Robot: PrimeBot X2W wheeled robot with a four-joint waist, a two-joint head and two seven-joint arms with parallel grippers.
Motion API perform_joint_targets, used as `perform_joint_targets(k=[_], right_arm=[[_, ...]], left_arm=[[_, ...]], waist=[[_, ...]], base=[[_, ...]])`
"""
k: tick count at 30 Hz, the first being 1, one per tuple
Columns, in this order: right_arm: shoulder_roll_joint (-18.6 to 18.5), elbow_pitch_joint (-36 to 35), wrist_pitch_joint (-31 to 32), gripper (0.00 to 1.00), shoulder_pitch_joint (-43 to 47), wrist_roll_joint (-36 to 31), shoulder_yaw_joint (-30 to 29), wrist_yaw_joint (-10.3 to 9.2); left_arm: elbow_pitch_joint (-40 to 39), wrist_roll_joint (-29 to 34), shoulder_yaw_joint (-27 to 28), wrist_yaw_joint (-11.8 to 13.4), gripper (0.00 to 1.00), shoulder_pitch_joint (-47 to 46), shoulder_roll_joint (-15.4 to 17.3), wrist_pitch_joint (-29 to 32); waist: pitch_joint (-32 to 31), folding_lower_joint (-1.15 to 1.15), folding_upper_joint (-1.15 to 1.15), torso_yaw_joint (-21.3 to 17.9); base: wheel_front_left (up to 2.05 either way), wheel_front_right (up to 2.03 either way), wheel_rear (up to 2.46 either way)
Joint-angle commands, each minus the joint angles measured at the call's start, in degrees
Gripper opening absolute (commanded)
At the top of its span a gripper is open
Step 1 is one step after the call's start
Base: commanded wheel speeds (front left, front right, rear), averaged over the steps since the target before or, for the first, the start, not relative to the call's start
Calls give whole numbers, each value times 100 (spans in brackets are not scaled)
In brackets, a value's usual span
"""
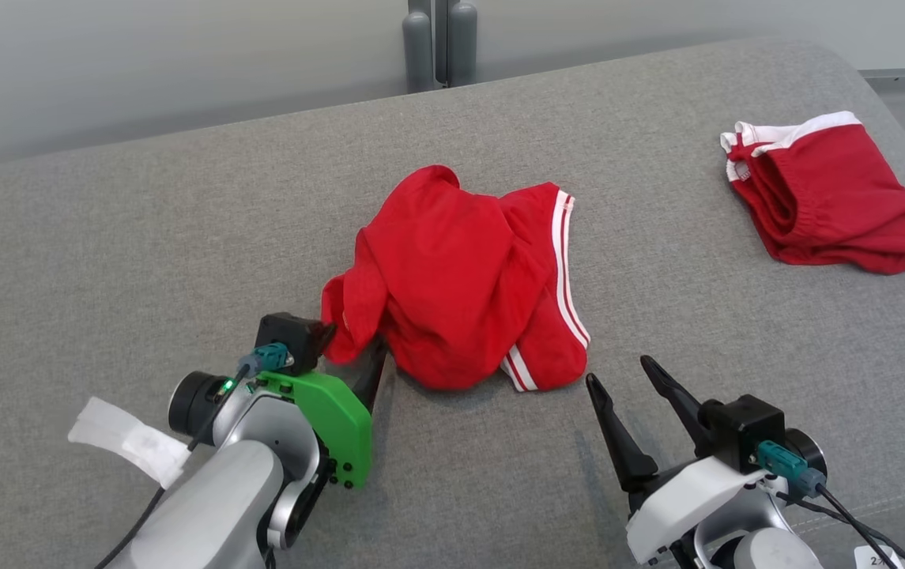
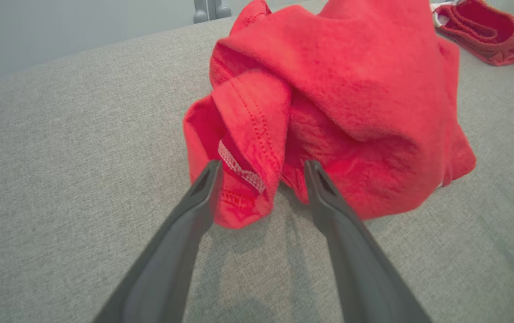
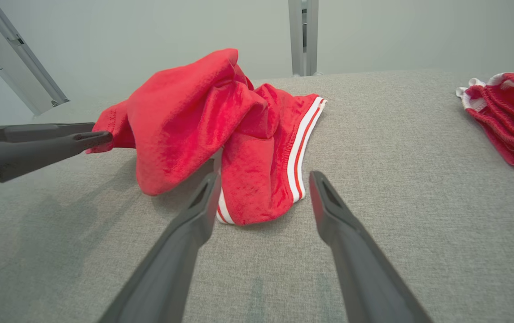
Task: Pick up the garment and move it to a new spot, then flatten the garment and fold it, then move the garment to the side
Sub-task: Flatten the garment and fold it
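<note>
Upholstery (image 1: 144, 237), grey, carries the garment (image 1: 452, 276) before a pale wall (image 1: 144, 55); left pincer (image 2: 261, 168) and right pincer (image 1: 620, 370) spread.

Left gripper (image 2: 261, 168), jaws spread wide (reaching forward, low), right gripper (image 1: 618, 371), jaws likewise parted, pointing forward

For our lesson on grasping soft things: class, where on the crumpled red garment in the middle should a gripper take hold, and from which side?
Take the hemmed flap at the crumpled red garment's near-left corner, coming in low from the robot's left. It sticks out from the heap as a thin fold above the grey surface, and the open left gripper has a finger on each side of it.
</note>
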Motion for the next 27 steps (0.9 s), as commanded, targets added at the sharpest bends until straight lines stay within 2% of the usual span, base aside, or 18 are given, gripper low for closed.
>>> perform_joint_targets(k=[1, 2, 8, 17, 27], right_arm=[[0, 19, -44, 100, -65, -40, -28, -5], [3, 26, -43, 100, -64, -43, -34, -5], [11, 56, -32, 100, -66, -54, -52, -5], [20, 97, -38, 100, -83, -22, -15, -5], [27, 105, -53, 100, -65, -50, -28, -5]], left_arm=[[-2, -123, 94, -53, 17, -66, -26, -72], [-17, -175, 133, -71, 0, -63, -32, -74], [-177, -512, 309, -170, 0, 19, -5, 39], [-338, -645, 417, -105, 0, 47, 102, 151], [-1031, -995, 1178, 98, 0, -329, 381, -104]], waist=[[13, 0, 0, 15], [17, 0, 0, 26], [-4, 0, 0, 124], [-36, 0, 0, 233], [-53, 0, 0, 328]], base=[[0, 0, 0], [0, 0, 0], [0, 0, 0], [0, 0, 0], [0, 0, 0]])
